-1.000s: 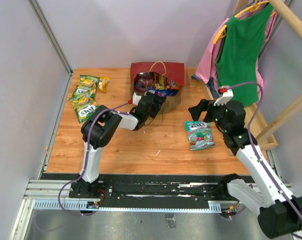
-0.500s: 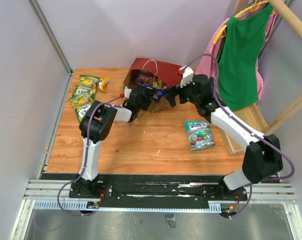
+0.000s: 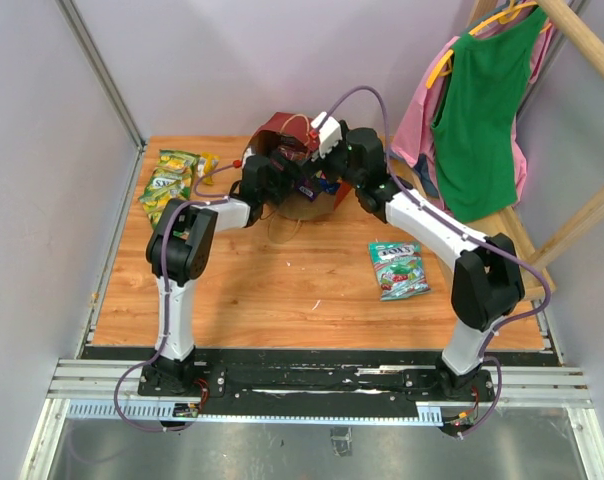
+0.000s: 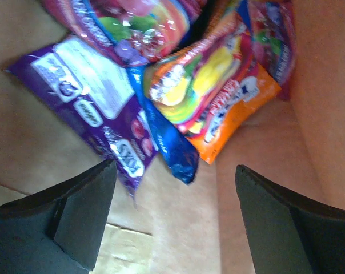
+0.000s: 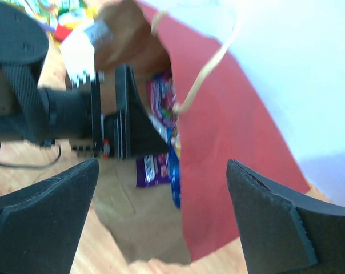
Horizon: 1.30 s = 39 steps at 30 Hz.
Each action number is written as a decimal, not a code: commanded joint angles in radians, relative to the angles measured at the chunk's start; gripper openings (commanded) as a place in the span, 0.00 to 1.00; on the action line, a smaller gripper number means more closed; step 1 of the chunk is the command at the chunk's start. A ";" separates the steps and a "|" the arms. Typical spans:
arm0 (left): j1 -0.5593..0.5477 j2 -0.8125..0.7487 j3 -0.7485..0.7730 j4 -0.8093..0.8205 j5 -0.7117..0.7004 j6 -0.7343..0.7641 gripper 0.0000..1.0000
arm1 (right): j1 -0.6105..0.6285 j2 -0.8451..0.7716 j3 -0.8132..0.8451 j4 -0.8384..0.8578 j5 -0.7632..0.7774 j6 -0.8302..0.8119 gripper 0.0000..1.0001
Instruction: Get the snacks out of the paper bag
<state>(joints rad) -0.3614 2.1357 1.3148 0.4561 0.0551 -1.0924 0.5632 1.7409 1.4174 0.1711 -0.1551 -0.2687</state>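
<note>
The red paper bag (image 3: 282, 128) lies on its side at the back of the table, mouth toward me. My left gripper (image 3: 285, 187) is open and empty inside the mouth. In the left wrist view it faces a purple packet (image 4: 98, 111), an orange-red packet (image 4: 218, 94) and a blue chip bag (image 4: 171, 145) on the kraft floor (image 4: 178, 217). My right gripper (image 3: 318, 172) is open and empty at the bag's right edge. Its view shows the red wall (image 5: 235, 154), a beige handle (image 5: 209, 68), the purple packet (image 5: 151, 166) and my left gripper (image 5: 127, 123).
Green-yellow packets (image 3: 168, 188) and a small yellow one (image 3: 208, 166) lie at the far left. A teal-white packet (image 3: 399, 268) lies right of centre. Green (image 3: 482, 100) and pink (image 3: 414, 125) garments hang on a wooden rack (image 3: 572, 225) at the right.
My right arm has swung left from the teal-white packet to the bag's mouth. My left gripper has pushed deeper into the bag, and the bag has shifted back.
</note>
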 commanded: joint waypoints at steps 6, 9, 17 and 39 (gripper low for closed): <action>-0.002 -0.086 -0.019 0.023 0.119 0.044 0.89 | -0.006 0.143 0.308 -0.021 -0.138 0.045 0.79; -0.001 -0.086 -0.047 0.045 0.111 0.024 0.89 | -0.022 0.202 0.385 -0.059 -0.170 0.074 0.70; -0.003 -0.073 -0.067 0.073 0.095 -0.021 0.89 | -0.045 0.297 0.491 -0.117 -0.219 0.117 0.23; -0.063 0.011 0.019 -0.036 -0.118 -0.022 0.88 | -0.046 0.135 0.392 -0.069 -0.282 0.109 0.01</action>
<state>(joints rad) -0.4099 2.1590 1.3304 0.4599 0.0257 -1.1362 0.5205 1.9385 1.8153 0.0555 -0.4046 -0.1570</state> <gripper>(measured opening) 0.880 0.016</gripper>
